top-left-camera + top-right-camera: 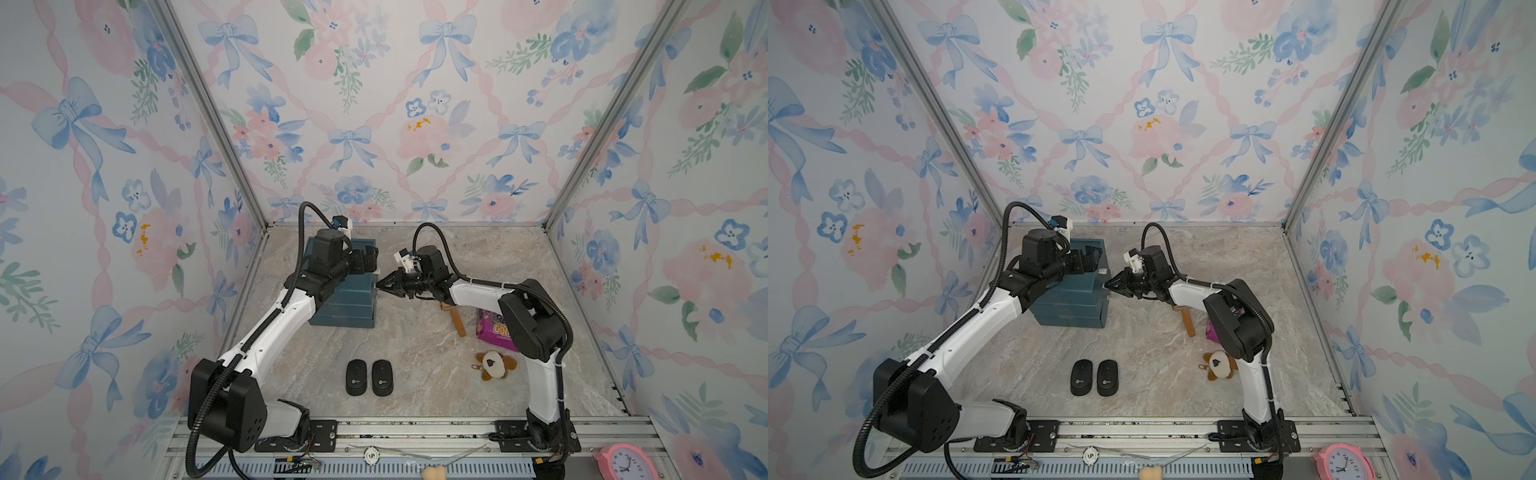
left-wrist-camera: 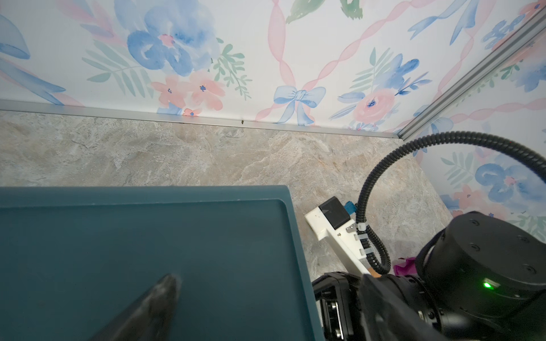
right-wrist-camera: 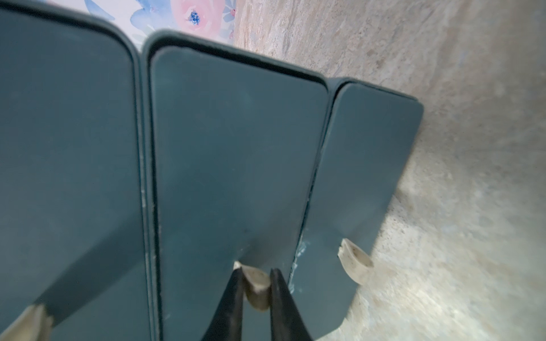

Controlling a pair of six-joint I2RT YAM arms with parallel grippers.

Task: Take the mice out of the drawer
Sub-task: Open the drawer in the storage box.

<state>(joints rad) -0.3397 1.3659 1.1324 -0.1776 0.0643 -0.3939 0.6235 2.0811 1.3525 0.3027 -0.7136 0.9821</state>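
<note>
Closest to us, two of the mice [image 1: 357,377] [image 1: 382,377] lie side by side on the table [image 1: 415,353], so those two are out. They are black, flat, oval and smooth, each with a little white dot. The table looks like grey-brown stone.

Farther back stands a dark blue-green box of drawers [image 1: 353,307], smooth plastic with round corners. All its drawers look shut, so I think any other mice are hidden inside.

The right gripper [image 3: 256,271] is pinched on the small, pale, curved handle [image 3: 257,289] of the middle drawer [image 3: 236,147]. Pulling it open probably comes next.

The left gripper [image 1: 368,259] rests on top of the box. I cannot tell if its fingers are apart or together.
</note>
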